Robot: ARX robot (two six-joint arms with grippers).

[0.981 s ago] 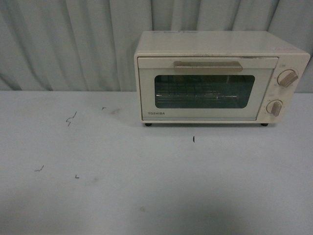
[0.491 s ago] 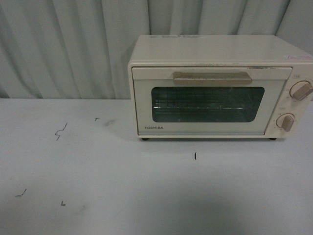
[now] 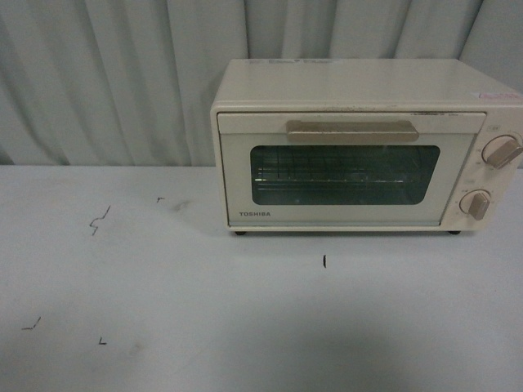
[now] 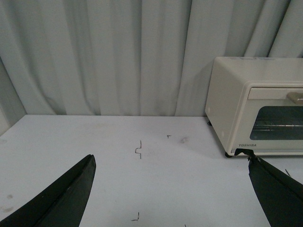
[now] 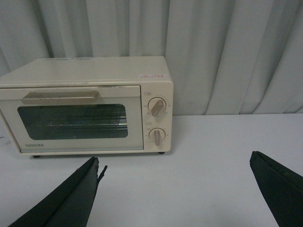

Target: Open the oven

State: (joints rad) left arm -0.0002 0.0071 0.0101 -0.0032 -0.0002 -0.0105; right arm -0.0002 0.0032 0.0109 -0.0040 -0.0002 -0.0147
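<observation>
A: Front view: where's your oven point(image 3: 359, 147)?
B: Shut, with the curtain point(image 3: 122, 73) behind it. Your left gripper point(image 4: 170, 158) and right gripper point(image 5: 174, 158) gape empty, short of it. Approach step, I'd judge: next, take its bar handle point(image 3: 351, 131) and pull down.

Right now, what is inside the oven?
The oven is shut. Through its glass, a wire rack shows, with nothing seen on it. The walls hide the rest.

Before me a flat white tabletop point(image 3: 245, 327), dotted with a few small dark squiggles point(image 3: 99, 220), runs back to a pale grey pleated fabric curtain point(image 3: 122, 82) that closes off the whole rear under soft, even light.
</observation>
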